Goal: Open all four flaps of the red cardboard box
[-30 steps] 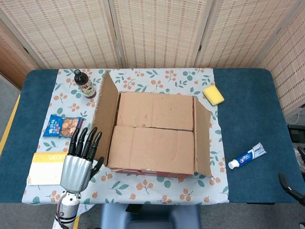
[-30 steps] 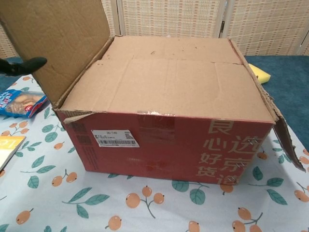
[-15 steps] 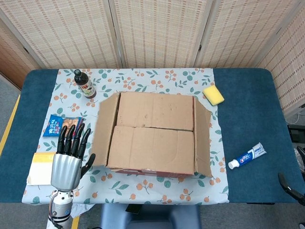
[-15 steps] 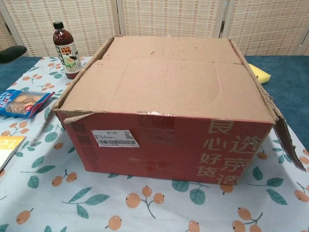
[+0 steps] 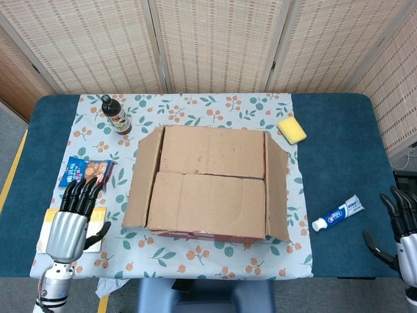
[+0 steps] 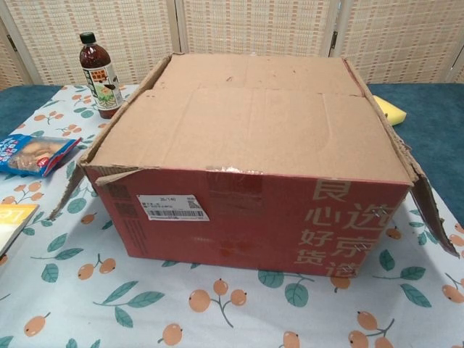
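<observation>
The red cardboard box point(image 5: 212, 182) sits mid-frame on the floral tablecloth point(image 5: 215, 257), its two long flaps lying shut across the top and both side flaps folded outward. The left hand point(image 5: 70, 222) hovers at lower left over a yellow packet point(image 5: 45, 238), fingers spread, holding nothing. The right hand point(image 5: 405, 231) shows at the lower right edge, fingers apart and empty.

- On the red cardboard box point(image 6: 254, 225) front I read pale Chinese characters: 良心, 好货, 京.
- Its white barcode label point(image 6: 176, 207) has print too small for me.
- The bottle point(image 6: 98, 75) label is unreadable.
</observation>
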Action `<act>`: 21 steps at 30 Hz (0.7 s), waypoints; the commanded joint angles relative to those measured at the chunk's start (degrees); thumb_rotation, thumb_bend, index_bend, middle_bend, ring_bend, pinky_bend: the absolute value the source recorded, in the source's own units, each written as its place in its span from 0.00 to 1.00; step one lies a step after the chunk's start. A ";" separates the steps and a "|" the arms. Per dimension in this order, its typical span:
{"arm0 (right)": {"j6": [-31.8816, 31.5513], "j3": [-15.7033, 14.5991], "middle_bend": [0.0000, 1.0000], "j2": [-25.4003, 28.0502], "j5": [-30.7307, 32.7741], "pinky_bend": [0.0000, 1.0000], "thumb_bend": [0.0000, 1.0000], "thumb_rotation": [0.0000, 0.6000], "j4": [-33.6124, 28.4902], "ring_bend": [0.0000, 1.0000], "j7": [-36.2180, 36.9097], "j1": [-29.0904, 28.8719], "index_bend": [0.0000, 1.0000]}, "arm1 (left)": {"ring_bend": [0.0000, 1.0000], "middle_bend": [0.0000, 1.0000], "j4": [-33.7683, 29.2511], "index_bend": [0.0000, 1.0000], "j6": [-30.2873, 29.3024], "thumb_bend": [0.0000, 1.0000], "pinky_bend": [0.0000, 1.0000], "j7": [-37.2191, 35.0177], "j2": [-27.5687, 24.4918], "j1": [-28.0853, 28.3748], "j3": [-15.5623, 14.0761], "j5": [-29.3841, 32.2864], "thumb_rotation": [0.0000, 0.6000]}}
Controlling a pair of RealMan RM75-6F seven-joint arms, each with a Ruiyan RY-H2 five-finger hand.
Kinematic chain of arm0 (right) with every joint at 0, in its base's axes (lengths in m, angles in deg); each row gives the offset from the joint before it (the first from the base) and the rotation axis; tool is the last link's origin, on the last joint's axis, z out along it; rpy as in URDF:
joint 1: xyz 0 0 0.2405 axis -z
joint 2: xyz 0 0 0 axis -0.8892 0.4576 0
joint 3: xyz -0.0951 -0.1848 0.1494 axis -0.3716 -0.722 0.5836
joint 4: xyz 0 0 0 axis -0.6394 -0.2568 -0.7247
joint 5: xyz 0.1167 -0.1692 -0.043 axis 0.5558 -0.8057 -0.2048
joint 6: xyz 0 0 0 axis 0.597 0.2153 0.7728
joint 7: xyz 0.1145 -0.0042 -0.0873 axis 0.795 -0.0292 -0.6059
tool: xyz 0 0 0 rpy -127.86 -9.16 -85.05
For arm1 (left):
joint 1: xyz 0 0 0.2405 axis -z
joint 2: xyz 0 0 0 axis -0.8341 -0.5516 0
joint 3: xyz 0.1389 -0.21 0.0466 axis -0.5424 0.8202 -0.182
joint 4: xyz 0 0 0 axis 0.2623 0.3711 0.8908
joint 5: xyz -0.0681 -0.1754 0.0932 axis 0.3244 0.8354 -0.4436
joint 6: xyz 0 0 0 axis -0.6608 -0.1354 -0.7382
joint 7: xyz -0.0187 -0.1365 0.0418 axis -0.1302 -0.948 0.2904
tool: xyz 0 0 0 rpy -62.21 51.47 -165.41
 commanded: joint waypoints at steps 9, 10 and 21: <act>23.41 8.67 0.00 -2.44 5.68 0.00 0.39 1.00 -15.89 0.00 -20.29 -16.95 0.00 | 0.00 0.08 13.53 0.00 -2.49 0.32 0.00 -18.47 -6.30 -3.80 -1.95 0.80 1.00; 25.25 9.81 0.00 -3.25 7.54 0.00 0.39 1.00 -16.15 0.00 -22.25 -18.41 0.00 | 0.00 0.08 14.23 0.00 -3.21 0.32 0.00 -18.89 -6.10 -4.02 -1.95 0.24 1.00; 40.19 15.93 0.00 -12.45 24.65 0.00 0.39 1.00 -15.17 0.00 -31.84 -32.28 0.00 | 0.00 0.08 17.32 0.00 -7.42 0.32 0.00 -23.28 -6.69 -6.19 -2.15 -2.01 1.00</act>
